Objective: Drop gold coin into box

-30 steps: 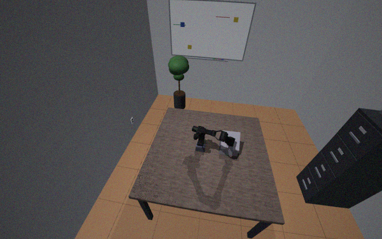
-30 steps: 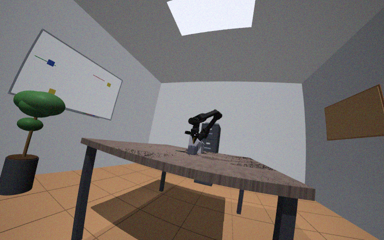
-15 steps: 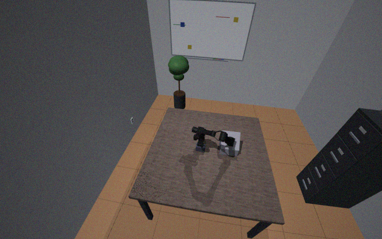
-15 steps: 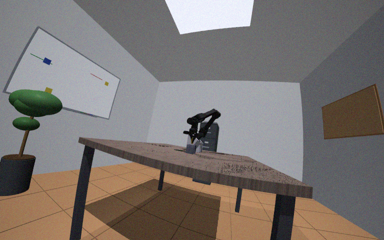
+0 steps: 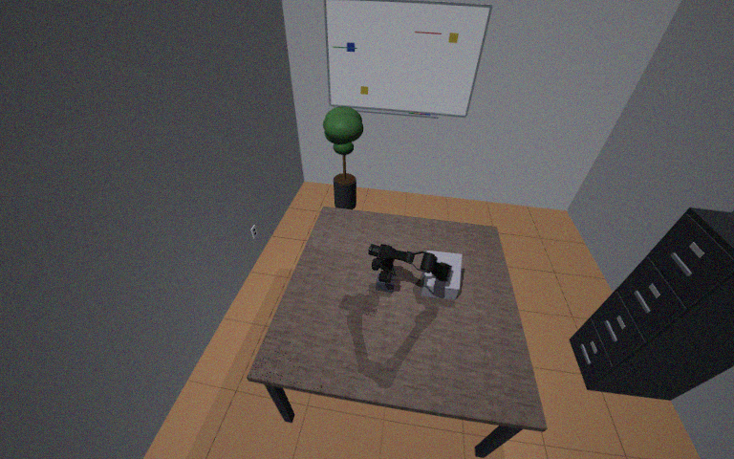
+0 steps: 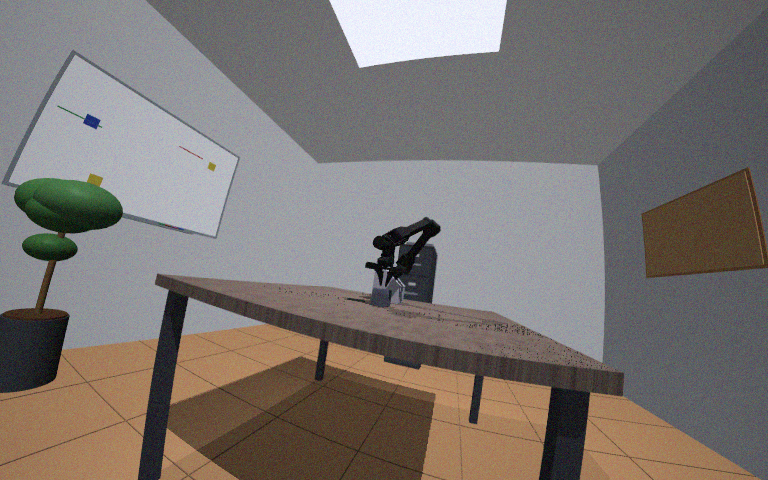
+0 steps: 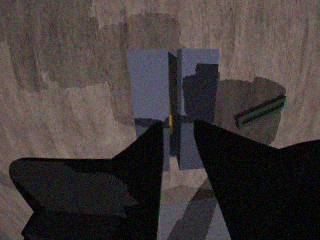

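The grey box (image 7: 149,75) (image 6: 380,297) (image 5: 385,287) stands on the table under my gripper, its narrow dark slot running away from me in the wrist view. A thin gold sliver of the coin (image 7: 170,124) shows down in the slot, on edge; the rest of it is hidden. My gripper (image 7: 178,127) (image 6: 384,282) is partly open, its fingertips on either side of the slot at the lid, with nothing held between them. The dark-green holder (image 7: 261,112) lies on the table to the right of the box in the wrist view, with no coin in it.
The arm's pale base block (image 5: 453,261) stands beside the box in the top view. The arm (image 5: 399,254) (image 6: 408,230) reaches from it over the box. The wooden table (image 5: 335,346) holds them. A plant, a whiteboard and a dark cabinet stand beyond the table's edges.
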You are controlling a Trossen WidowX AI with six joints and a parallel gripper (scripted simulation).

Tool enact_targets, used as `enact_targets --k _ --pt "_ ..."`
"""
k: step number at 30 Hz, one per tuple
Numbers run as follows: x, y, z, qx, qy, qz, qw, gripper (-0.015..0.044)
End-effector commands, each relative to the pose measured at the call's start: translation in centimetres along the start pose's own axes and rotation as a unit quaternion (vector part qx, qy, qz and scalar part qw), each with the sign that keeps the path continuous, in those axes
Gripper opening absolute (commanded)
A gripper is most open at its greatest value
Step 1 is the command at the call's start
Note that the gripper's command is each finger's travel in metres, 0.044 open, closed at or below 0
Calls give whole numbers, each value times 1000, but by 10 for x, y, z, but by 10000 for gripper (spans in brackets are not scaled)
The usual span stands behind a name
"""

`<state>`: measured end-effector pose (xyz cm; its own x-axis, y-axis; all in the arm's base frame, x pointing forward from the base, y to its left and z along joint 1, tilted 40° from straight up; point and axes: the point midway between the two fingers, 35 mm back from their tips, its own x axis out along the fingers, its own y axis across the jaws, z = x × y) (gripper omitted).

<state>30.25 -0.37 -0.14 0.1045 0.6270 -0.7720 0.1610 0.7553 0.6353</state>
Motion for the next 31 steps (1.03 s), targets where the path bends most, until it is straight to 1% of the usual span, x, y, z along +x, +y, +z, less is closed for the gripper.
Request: enact_targets --k 1,9,16,19,20,31 --pt "0 0 0 -1 0 0 1000 161" --pt "0 0 0 -1 0 0 1000 161" --pt "-21 0 0 0 0 -1 1000 344" --pt "-55 1 -3 2 3 2 1000 423" --pt "-58 1 -4 2 3 3 1000 440" --pt "-58 1 -4 2 3 3 1000 440"
